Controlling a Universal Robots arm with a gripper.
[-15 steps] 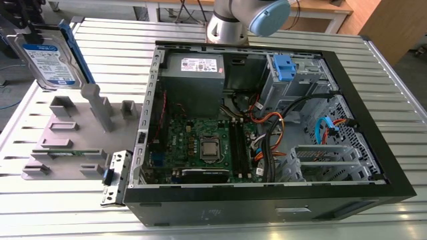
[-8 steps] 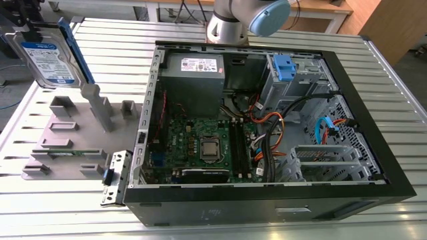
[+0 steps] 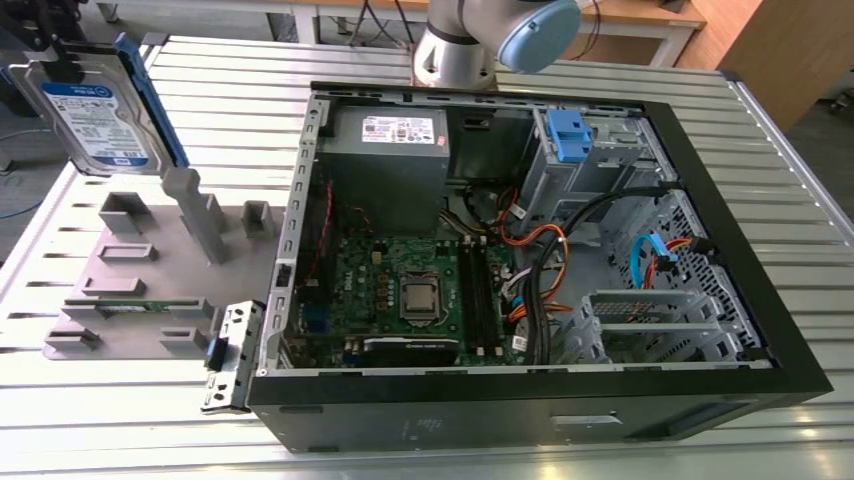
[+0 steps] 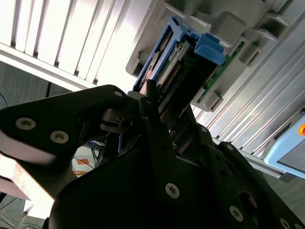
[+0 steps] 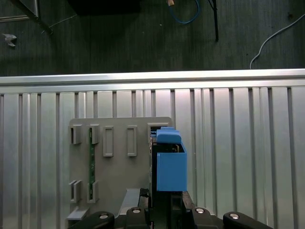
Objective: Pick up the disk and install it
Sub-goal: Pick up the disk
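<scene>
Second wrist view: my gripper (image 4: 167,102) is clamped on the disk (image 4: 176,64), one finger on each broad face, near one end.

Position: in the exterior view the disk hangs upright at the exterior view's upper left, label outward, off the grey fixture (image 3: 134,270) below it and well apart from the open case (image 3: 534,410). In the first wrist view the blue carrier (image 5: 170,171) sits over the fixture's edge, with the slatted table (image 5: 248,143) beyond.

Handling, by judgement: a dense, stiff metal body, heavy for its bulk. The faces look smooth, so a slip under swing is possible. The plastic carrier will likely flex and should not bear the clamp. The connector end and the underside board are the fragile parts. Best hold: across the flat metal faces, clear of the carrier rails and connector, as taken now.
</scene>
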